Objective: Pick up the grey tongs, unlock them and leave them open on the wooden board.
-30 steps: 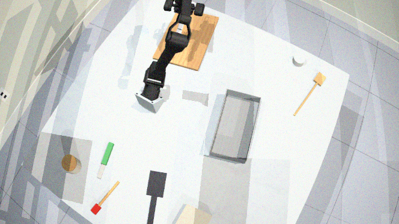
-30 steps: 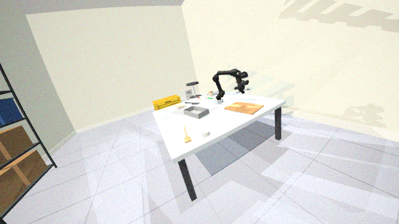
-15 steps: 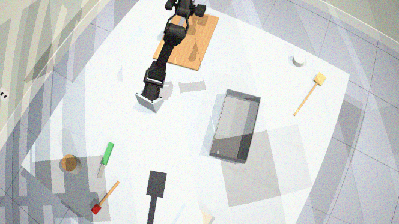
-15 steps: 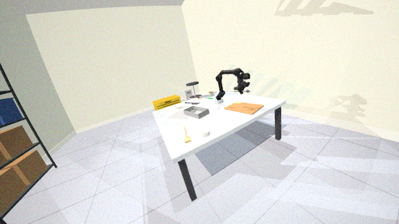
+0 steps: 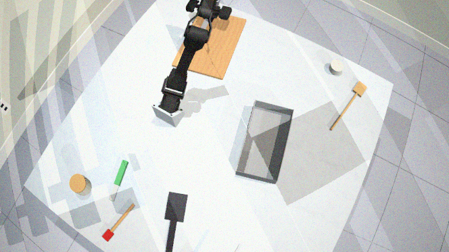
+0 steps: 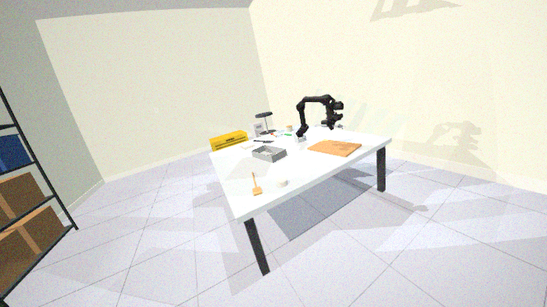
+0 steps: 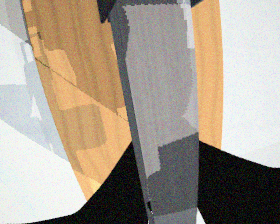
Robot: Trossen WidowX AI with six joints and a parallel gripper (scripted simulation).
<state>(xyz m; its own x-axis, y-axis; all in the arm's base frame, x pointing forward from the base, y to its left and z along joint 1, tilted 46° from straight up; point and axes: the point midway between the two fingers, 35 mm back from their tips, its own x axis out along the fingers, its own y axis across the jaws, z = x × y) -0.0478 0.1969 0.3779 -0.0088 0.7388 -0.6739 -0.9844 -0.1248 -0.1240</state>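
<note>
My gripper [image 5: 208, 9] [image 6: 329, 124] [image 7: 156, 143] is shut on the grey tongs [image 7: 163, 95] and holds them in the air at the wooden board [image 5: 230, 45] [image 6: 334, 147] [image 7: 211, 75]. In the exterior view the hand points steeply down. In the wrist view the tongs run lengthwise between the black fingers, with the board behind them. The arm covers most of the tongs in the top view, and they are too small to make out in the exterior view. I cannot tell whether their lock is released. The roasting tin [image 5: 285, 140] [image 6: 278, 158] stands well away from the gripper, with no tongs across it.
A white round pot [image 5: 336, 67] and a wooden spatula [image 5: 360, 88] lie beyond the tin. A black turner [image 5: 176, 207], a green-handled tool [image 5: 120, 173], a red-headed tool [image 5: 108, 235] and a round wood-topped jar [image 5: 78, 183] are on the far side of the arm's base.
</note>
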